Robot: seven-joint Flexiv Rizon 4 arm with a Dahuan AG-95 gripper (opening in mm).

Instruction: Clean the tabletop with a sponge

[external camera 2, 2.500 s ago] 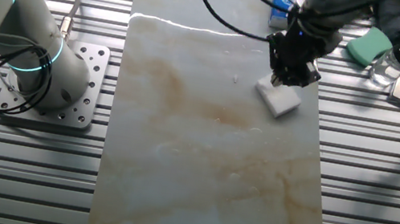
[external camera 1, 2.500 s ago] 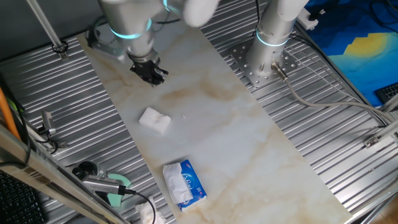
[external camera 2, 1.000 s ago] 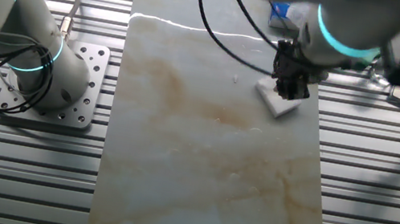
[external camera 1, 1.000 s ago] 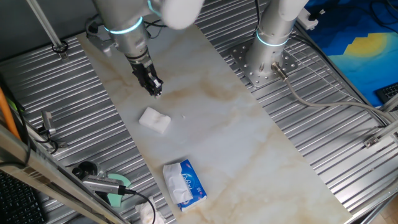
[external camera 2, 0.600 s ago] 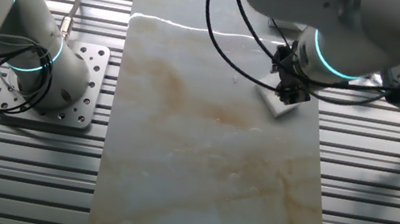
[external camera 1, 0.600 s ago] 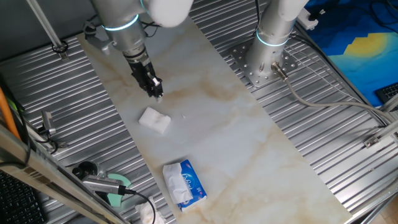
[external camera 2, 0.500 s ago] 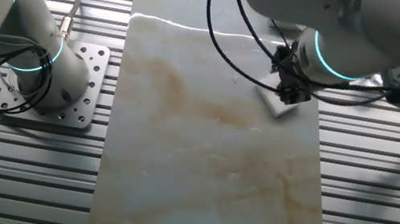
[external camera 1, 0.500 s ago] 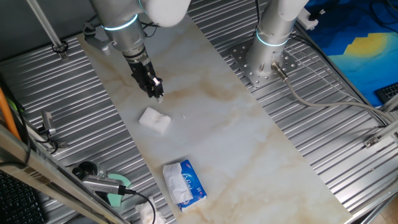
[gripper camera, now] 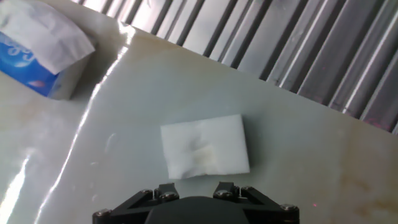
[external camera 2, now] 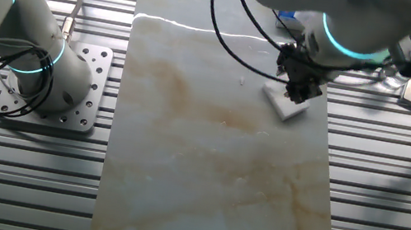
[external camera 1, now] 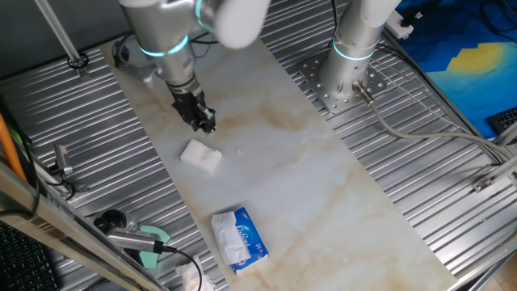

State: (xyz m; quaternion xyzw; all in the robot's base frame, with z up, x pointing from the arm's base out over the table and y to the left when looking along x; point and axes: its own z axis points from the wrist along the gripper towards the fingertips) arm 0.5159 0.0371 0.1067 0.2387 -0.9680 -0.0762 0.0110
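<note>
Hand view: we see sponge (gripper camera: 204,147) flat on tabletop (gripper camera: 298,155), gripper (external camera 1: 205,125) just above it, finger spread unclear; tissue pack (gripper camera: 38,50) far left.

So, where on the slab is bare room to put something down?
The slab is bare from the sponge toward the arm base and along its far half. It is crowded around the sponge, gripper and tissue pack.
</note>
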